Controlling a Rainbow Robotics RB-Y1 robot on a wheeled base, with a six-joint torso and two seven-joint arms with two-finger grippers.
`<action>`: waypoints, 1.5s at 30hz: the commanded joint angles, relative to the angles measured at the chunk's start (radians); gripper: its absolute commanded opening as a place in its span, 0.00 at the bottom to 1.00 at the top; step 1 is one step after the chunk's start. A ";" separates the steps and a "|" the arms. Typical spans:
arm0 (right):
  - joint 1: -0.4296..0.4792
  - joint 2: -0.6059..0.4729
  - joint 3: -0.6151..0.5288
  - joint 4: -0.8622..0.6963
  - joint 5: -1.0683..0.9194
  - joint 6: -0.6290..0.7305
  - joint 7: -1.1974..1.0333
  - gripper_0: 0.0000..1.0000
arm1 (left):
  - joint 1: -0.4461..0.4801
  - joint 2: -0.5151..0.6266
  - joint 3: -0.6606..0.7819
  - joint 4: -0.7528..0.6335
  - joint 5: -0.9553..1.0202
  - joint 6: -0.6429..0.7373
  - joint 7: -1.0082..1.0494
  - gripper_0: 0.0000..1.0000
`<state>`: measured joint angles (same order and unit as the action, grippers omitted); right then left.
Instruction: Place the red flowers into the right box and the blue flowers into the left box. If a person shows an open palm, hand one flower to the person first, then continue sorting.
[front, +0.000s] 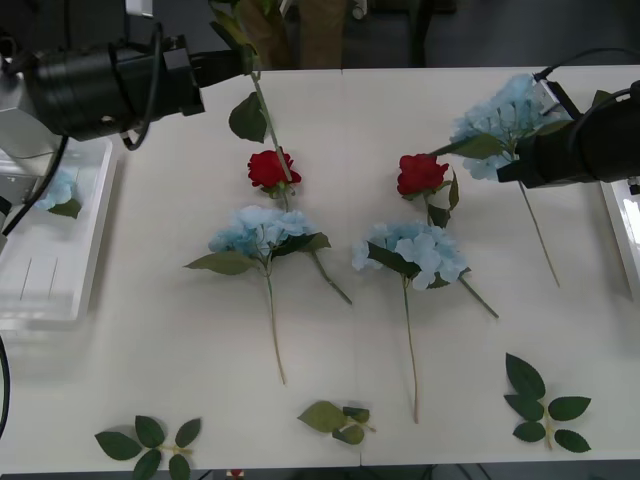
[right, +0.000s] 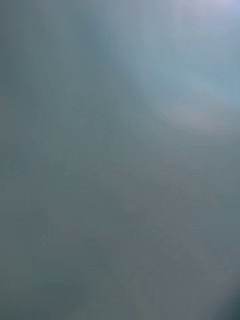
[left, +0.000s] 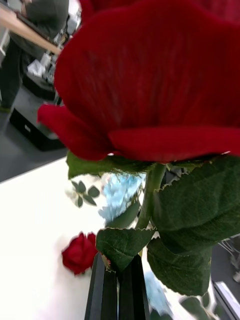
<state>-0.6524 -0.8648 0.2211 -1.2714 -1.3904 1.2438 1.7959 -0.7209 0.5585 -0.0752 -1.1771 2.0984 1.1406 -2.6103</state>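
Red rose (left: 150, 80): black left gripper (left: 118, 285) pinches its stem, far table (front: 160, 330) edge.
Right gripper: at blue hydrangea (front: 500, 115), grip probably hidden — cannot tell.

White table (front: 330, 130) before a dark floor (front: 400, 35).

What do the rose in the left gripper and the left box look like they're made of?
The held red rose looks like matte fabric: faintly woven petals, serrated cloth-like leaves and a smooth, plastic-looking stem clamped in the left gripper. The left box looks like glossy white moulded plastic, with a smooth rim and ribbed floor.
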 joint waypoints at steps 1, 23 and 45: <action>-0.033 0.067 -0.028 0.076 0.231 -0.021 0.033 0.00 | -0.009 -0.020 -0.195 -0.053 0.091 -0.167 -0.095 0.00; -0.029 0.093 -0.132 0.195 0.162 -0.032 0.080 0.74 | -0.100 -0.094 -0.417 -0.084 0.178 -0.375 -0.095 0.00; 0.312 -0.026 -0.037 -0.319 -0.486 -0.218 0.534 0.81 | -0.112 -0.081 -0.462 -0.084 0.221 -0.381 -0.095 0.00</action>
<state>-0.2895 -0.9315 0.1115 -1.5362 -1.9068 1.0649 2.3602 -0.7783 0.4816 -0.5309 -1.2251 2.3039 0.7697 -2.7295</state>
